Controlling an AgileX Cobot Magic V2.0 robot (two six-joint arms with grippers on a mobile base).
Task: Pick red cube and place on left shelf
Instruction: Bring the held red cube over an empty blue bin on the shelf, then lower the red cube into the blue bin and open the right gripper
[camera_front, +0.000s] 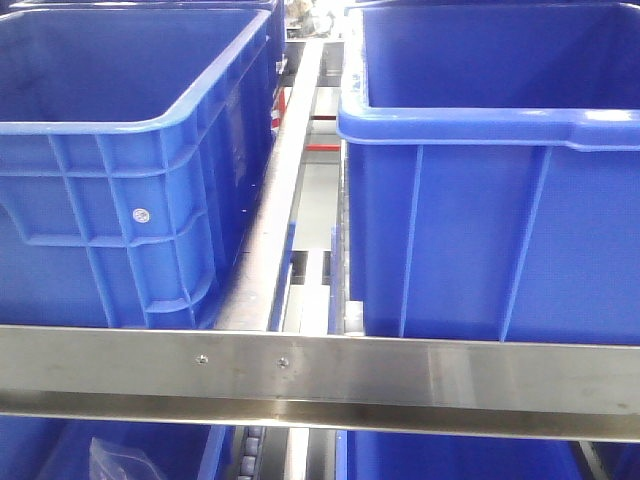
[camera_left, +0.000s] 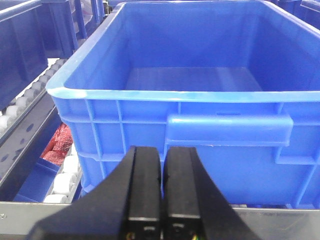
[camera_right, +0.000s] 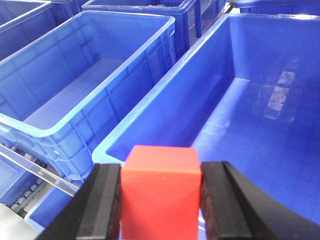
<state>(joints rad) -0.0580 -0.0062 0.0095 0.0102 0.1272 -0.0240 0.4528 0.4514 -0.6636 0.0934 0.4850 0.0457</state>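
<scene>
The left gripper (camera_left: 161, 200) fills the lower middle of the left wrist view: two matte black fingers (camera_left: 145, 195), flat-faced and blocky, widening towards the bottom edge of the frame into a broad black body. A thin pale seam crosses each finger low down, and small yellowish and reddish specks show at the very bottom edge beneath them. The right gripper (camera_right: 160, 200) sits at the bottom of the right wrist view: two black fingers (camera_right: 102, 200) with flat, slightly grey-sheened inner pads, the right-hand one curving outward into a smooth black shoulder towards the lower right corner
</scene>
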